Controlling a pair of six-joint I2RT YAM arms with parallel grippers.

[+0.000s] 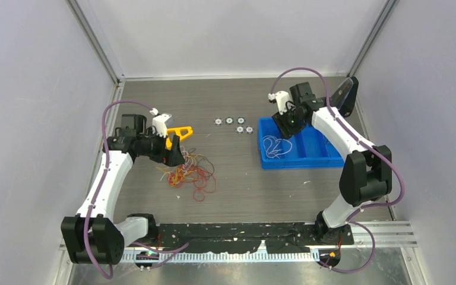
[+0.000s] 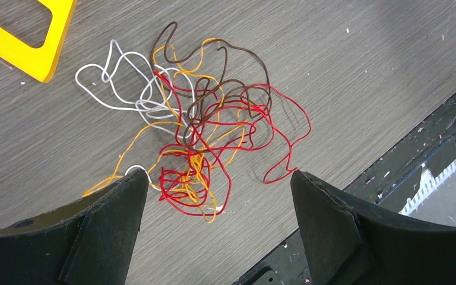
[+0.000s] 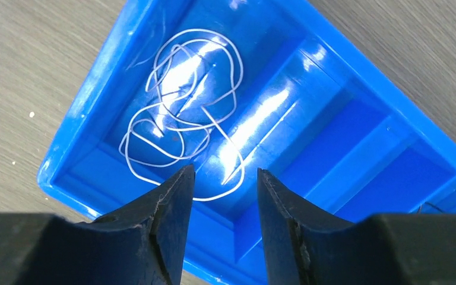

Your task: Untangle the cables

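Observation:
The cables (image 1: 190, 172) lie on the table as a loose tangle of red, orange, brown and white strands (image 2: 202, 130). My left gripper (image 1: 177, 153) hovers at the tangle's left edge. It is wide open (image 2: 218, 178), with only the near end of the clump showing between the fingers and nothing held. One white cable (image 1: 275, 146) lies curled by itself in the left compartment of the blue tray (image 1: 309, 155). My right gripper (image 1: 285, 123) hangs above that white cable (image 3: 184, 101). It is open (image 3: 224, 172) and empty, over the tray's floor (image 3: 356, 130).
A yellow frame-shaped piece (image 1: 181, 131) lies just behind the left gripper, and its corner shows in the left wrist view (image 2: 29, 35). Several small round metal parts (image 1: 233, 123) sit between the tangle and the tray. A black strip (image 1: 243, 234) runs along the near edge.

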